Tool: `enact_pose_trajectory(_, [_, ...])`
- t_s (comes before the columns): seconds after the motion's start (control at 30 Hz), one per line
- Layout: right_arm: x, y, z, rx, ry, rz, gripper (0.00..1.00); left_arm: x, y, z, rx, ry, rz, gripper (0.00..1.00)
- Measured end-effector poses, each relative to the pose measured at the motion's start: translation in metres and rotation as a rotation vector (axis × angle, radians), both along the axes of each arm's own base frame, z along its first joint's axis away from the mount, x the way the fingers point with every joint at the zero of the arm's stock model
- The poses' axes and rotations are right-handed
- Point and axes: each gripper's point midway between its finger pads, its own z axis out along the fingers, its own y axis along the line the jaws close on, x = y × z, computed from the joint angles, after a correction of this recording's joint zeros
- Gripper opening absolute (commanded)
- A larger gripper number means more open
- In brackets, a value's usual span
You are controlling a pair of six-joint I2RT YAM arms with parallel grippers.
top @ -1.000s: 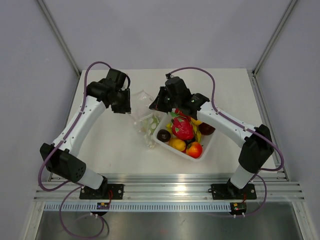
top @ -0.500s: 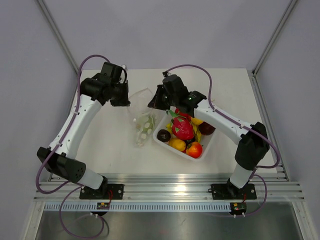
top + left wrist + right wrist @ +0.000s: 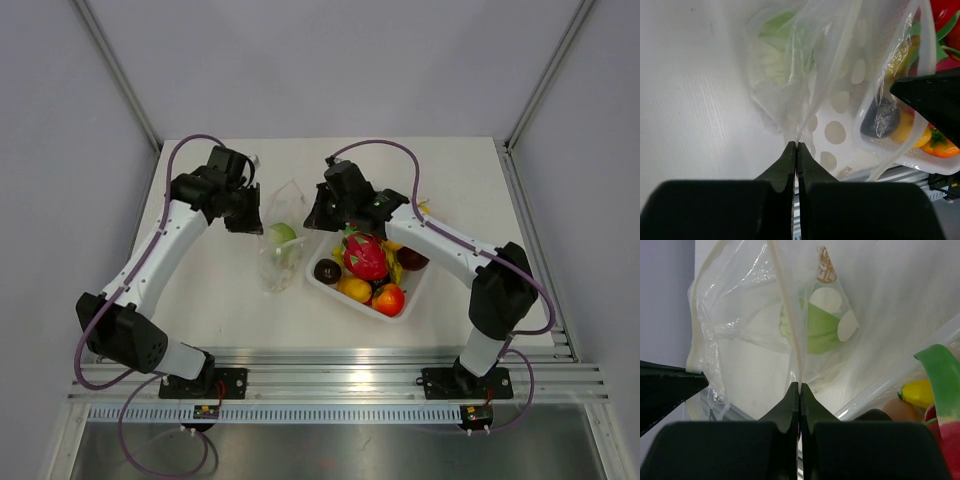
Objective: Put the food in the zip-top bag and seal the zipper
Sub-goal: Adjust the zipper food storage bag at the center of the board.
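The clear zip-top bag [image 3: 281, 240] hangs between my two grippers above the table, with a green fruit [image 3: 283, 233] inside. My left gripper [image 3: 254, 212] is shut on the bag's left mouth edge [image 3: 799, 131]. My right gripper [image 3: 312, 212] is shut on the right mouth edge [image 3: 798, 365]. The green fruit shows through the plastic in both wrist views [image 3: 771, 55] [image 3: 821, 325]. The zipper strip [image 3: 789, 315] runs up from the right fingers and looks unsealed. The rest of the food, with the pink dragon fruit [image 3: 365, 256], lies in the white tray [image 3: 413, 292].
The tray holds a dark purple fruit [image 3: 327, 270], a yellow one [image 3: 353, 289] and a red-orange one [image 3: 388, 299]. It sits just right of the bag, under my right arm. Grey walls stand round the white table [image 3: 210, 290].
Both grippers moved slightly nearer and lower, lowering the bag's mouth. The bag swung upright and the green fruit slid toward its upper part as seen from above.
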Motion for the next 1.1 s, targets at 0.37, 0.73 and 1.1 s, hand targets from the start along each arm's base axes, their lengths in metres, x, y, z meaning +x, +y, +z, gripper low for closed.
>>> enact_pose_trajectory(0.37, [0.009,0.006,0.067,0.051,-0.12,0.029,0.0,0.032,-0.017,0.126,-0.121,-0.293,-0.052,0.0])
enact_pose_trajectory(0.73, [0.001,-0.008,0.031,-0.005,-0.085,0.012,0.0,0.012,-0.016,0.047,-0.096,-0.121,-0.067,0.0])
enact_pose_trajectory(1.1, [-0.001,-0.033,-0.005,-0.138,-0.048,-0.049,0.81,0.009,-0.02,0.025,-0.108,-0.064,-0.072,0.0])
